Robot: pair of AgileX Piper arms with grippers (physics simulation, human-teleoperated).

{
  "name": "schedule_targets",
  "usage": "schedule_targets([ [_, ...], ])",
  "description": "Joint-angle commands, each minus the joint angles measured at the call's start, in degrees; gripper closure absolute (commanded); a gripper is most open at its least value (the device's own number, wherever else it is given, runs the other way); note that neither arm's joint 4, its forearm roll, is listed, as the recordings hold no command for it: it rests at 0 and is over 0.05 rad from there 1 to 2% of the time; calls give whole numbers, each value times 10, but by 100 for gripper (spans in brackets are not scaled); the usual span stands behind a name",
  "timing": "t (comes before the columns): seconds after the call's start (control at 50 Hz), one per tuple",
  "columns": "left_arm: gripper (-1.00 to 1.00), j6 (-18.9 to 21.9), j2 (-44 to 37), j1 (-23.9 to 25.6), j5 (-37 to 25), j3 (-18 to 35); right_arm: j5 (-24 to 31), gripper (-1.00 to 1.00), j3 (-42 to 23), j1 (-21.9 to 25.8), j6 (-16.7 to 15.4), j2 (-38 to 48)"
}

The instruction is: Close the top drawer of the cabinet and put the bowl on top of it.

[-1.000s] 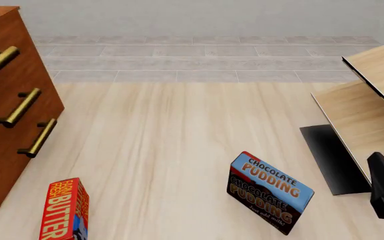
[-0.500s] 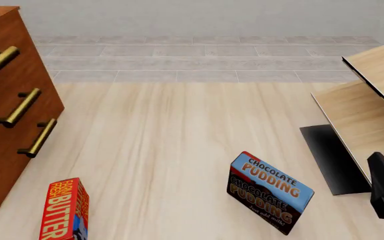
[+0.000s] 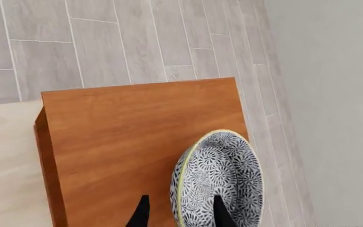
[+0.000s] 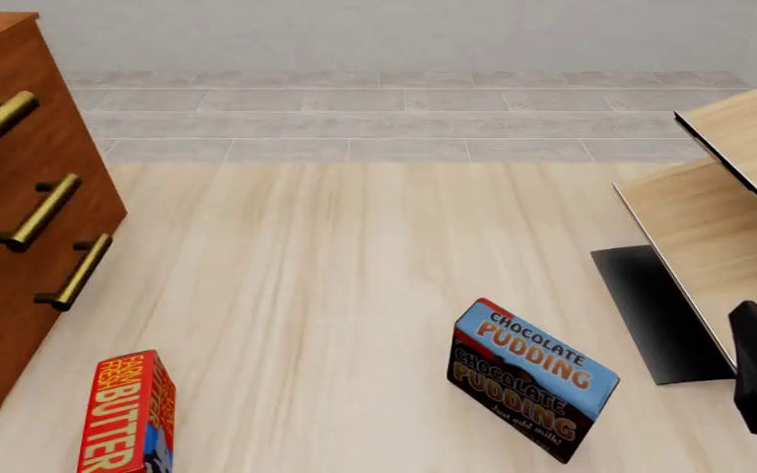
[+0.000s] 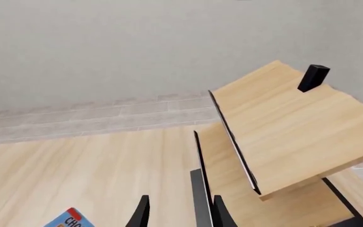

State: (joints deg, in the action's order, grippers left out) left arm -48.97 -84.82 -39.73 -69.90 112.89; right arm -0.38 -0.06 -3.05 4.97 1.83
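Our left tool (image 3: 179, 215) is open around the bowl's rim above the cabinet (image 3: 137, 137).

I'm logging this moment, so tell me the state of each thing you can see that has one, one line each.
top drawer: closed, flush with the others.
bowl: tilted on edge over the cabinet top, rim between the fingers.
left gripper: open around the bowl's rim.
right gripper: open, empty.
pudding box: standing.
butter box: standing.

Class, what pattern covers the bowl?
A grey-white floral mosaic with a yellowish rim on the bowl, best seen in the left wrist view.
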Motion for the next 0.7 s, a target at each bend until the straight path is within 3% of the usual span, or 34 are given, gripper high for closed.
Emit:
schedule_targets([
  [0.02, -100, -7, 25, 9, 0, 10, 5, -100, 0, -3, 4, -9],
  [0.28, -100, -4, 60, 22, 0, 26, 9, -100, 0, -6, 6, -12],
  [0.42, -100, -5, 85, 56, 0, 44, 10, -100, -1, -7, 5, -12],
  [0.7, -100, 21, 124, 86, 0, 82, -2, -100, 0, -3, -1, 5],
])
